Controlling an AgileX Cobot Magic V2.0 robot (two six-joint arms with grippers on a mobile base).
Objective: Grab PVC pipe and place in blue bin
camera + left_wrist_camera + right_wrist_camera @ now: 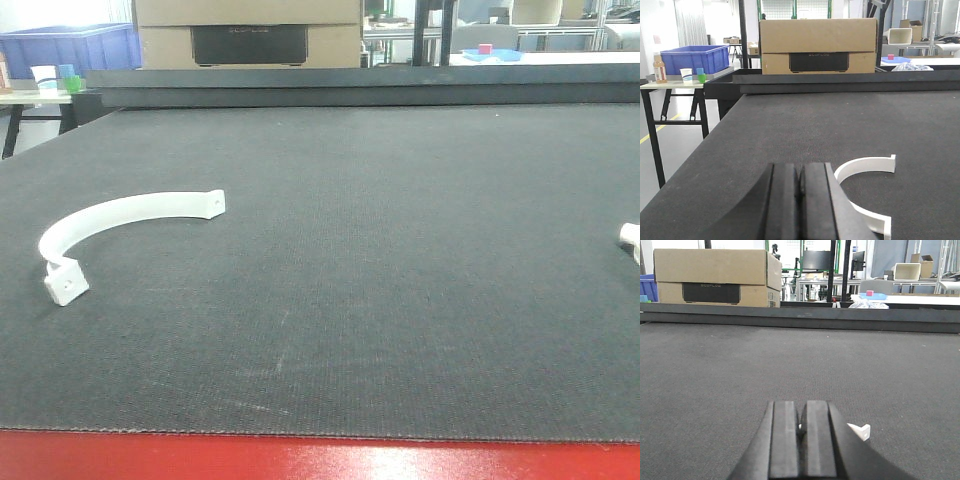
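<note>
The PVC pipe (120,213) is a white half-circle arc with holed tabs at both ends. It lies flat on the black mat at the left. In the left wrist view it (862,166) lies just right of my left gripper (800,171), which is shut and empty and does not touch it. My right gripper (800,409) is shut, with a small white tabbed piece (860,431) on the mat just behind its right finger. The blue bin (692,57) stands on a side table beyond the mat's far left corner, and it also shows in the front view (70,48). Neither gripper shows in the front view.
A second white piece (630,240) pokes in at the mat's right edge. A cardboard box (248,30) stands behind a raised black ledge (360,85) at the back. Cups (701,77) and a bottle (659,67) stand by the bin. The front edge (320,458) is red.
</note>
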